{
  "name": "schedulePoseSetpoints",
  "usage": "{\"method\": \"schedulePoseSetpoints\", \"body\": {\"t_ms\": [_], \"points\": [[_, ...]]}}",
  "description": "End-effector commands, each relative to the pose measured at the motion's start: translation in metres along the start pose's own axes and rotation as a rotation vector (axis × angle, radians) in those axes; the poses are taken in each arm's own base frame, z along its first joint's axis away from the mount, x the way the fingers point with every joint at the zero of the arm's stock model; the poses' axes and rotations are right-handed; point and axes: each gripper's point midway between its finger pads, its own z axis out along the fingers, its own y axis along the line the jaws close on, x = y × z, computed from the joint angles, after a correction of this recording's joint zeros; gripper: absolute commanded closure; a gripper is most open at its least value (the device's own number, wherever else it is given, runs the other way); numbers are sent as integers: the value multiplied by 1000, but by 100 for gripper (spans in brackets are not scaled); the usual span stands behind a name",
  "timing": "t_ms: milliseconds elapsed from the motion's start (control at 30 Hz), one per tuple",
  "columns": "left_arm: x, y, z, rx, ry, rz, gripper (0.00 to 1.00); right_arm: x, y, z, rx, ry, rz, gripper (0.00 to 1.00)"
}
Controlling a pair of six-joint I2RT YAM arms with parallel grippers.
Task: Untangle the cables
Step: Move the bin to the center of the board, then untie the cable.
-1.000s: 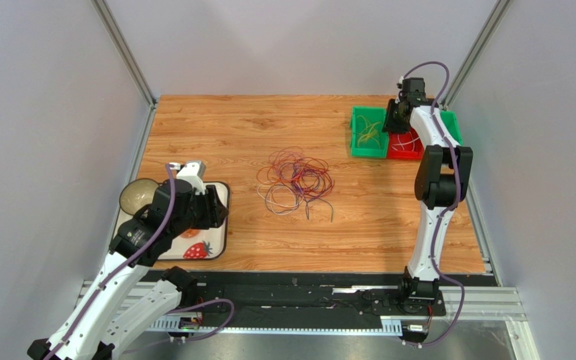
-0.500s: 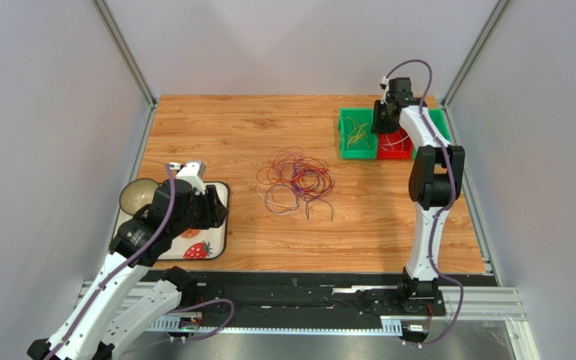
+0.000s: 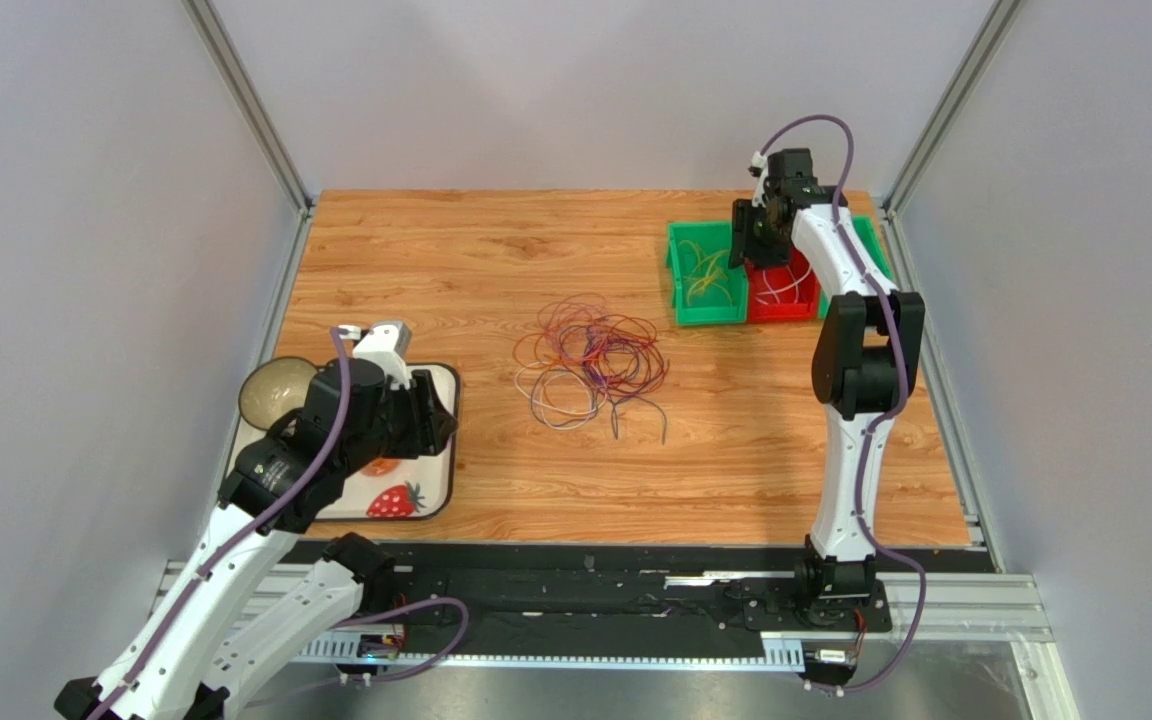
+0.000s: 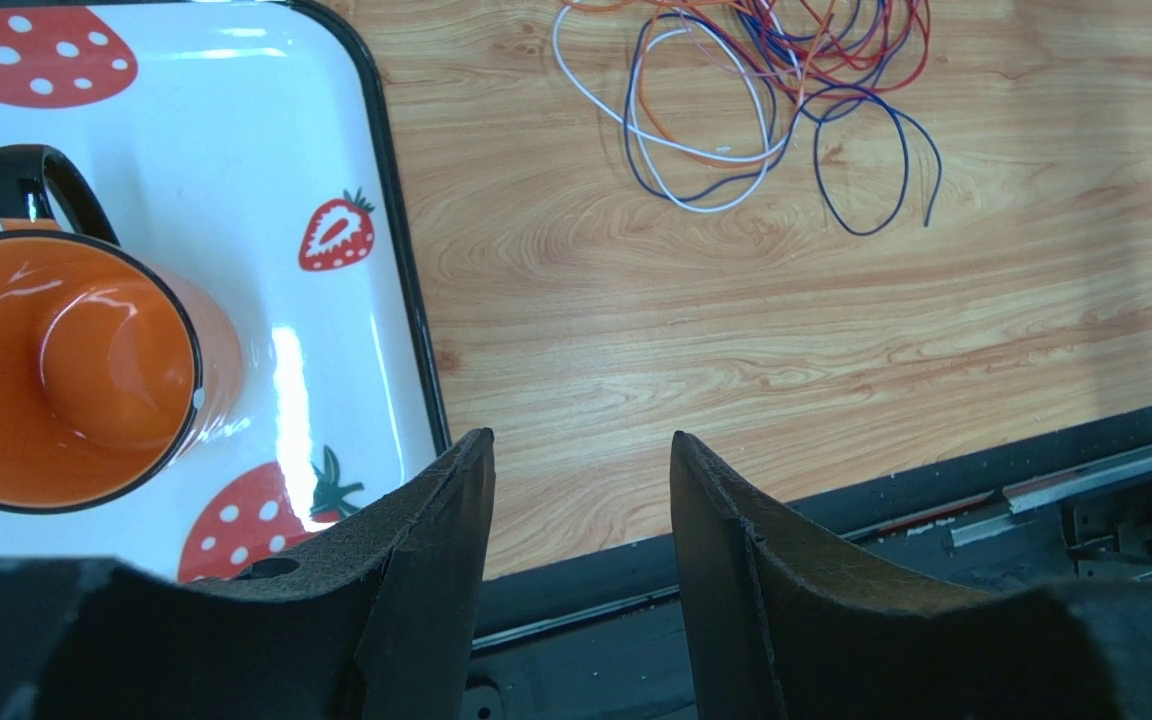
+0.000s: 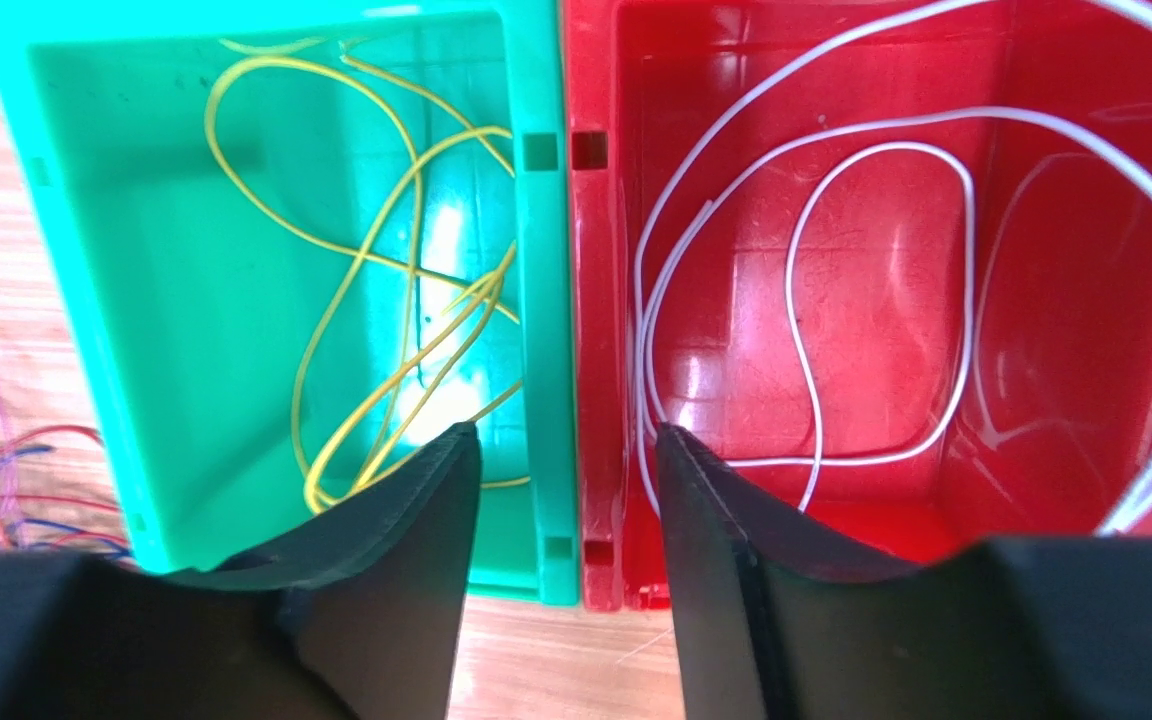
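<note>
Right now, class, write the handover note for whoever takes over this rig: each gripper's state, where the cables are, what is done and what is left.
Left gripper: open, empty, over the edge of the strawberry tray.
Right gripper: open, empty, above the adjoining walls of the green bin and red bin.
Done: yellow cables lie in the green bin, white cables in the red bin.
Left: the tangle of red, purple and white cables lies on the table, neither gripper touching it.

Bins [image 3: 702, 312] (with right fingers [image 5: 387, 585]) further left
</note>
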Motion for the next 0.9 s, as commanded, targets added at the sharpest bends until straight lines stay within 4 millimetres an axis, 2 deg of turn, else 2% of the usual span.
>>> {"method": "schedulePoseSetpoints", "body": {"t_ms": [0, 100, 133, 200, 233, 267, 333, 367, 400, 433, 467, 533, 567, 633, 667, 700, 767, 800, 867], "points": [[-4, -4, 0, 23, -18, 15, 44, -44, 15, -52, -24, -122, 19, 46], [-4, -4, 1, 23, -18, 15, 44, -56, 24, -77, -47, -152, 42, 43], [-4, -4, 1, 24, -16, 15, 44, -67, 28, -97, -58, -192, 45, 42], [-3, -6, 3, 28, -8, 14, 44, -67, 37, -112, -72, -200, 62, 42], [-3, -6, 4, 31, -7, 12, 44, -72, 42, -135, -84, -239, 61, 42], [-2, -9, 6, 42, 2, 11, 45, -61, 44, -135, -81, -218, 69, 42], [-7, -19, 9, 92, -16, 3, 40, -57, 55, -150, -98, -241, 99, 42], [-11, -28, 12, 140, -35, -9, 30, -43, 60, -160, -107, -235, 122, 42], [-13, -34, 15, 169, -51, -34, 21, -42, 70, -168, -134, -254, 149, 41], [-16, -42, 18, 203, -64, -84, 1, -34, 80, -171, -173, -246, 154, 41], [-18, -53, 24, 268, -80, -97, 1, -20, 84, -184, -181, -249, 165, 41], [-19, -60, 32, 302, -86, -139, 1, -5, 104, -193, -230, -264, 166, 41], [-19, -61, 42, 297, -79, -146, 1, 4, 115, -198, -251, -264, 159, 41], [-18, -58, 54, 265, -60, -153, 1, 27, 119, -208, -268, -272, 200, 41], [-16, -52, 67, 218, -36, -155, 3, 37, 124, -210, -285, -260, 217, 41], [-14, -50, 73, 197, -18, -147, 4, 54, 133, -216, -324, -243, 217, 41], [-13, -49, 91, 168, 23, -128, 14, 74, 143, -219, -362, -213, 235, 43], [-14, -50, 96, 162, 33, -118, 17, 88, 145, -221, -376, -209, 221, 44], [-17, -51, 113, 136, 69, -112, 18, 102, 152, -225, -381, -218, 206, 44]]}}
